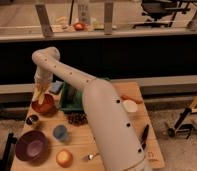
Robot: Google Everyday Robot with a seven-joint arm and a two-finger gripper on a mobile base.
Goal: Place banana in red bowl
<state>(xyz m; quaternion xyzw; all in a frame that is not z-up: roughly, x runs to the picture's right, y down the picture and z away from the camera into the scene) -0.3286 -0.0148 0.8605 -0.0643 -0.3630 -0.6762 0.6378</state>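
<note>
The red bowl (44, 106) sits at the far left of the wooden table (107, 145). My gripper (39, 91) hangs just above the bowl's left rim, at the end of the white arm that reaches across from the lower right. It is shut on the banana (39, 94), a small pale-yellow piece that points down toward the bowl. The banana is held just over the bowl's edge, and I cannot tell whether it touches the rim.
A purple bowl (31, 146), a blue cup (60, 132) and a round orange fruit (64, 158) stand at the front left. A green basket (71, 98), a dark cluster (77, 118), a carrot (131, 98) and a white disc (129, 105) lie mid-table.
</note>
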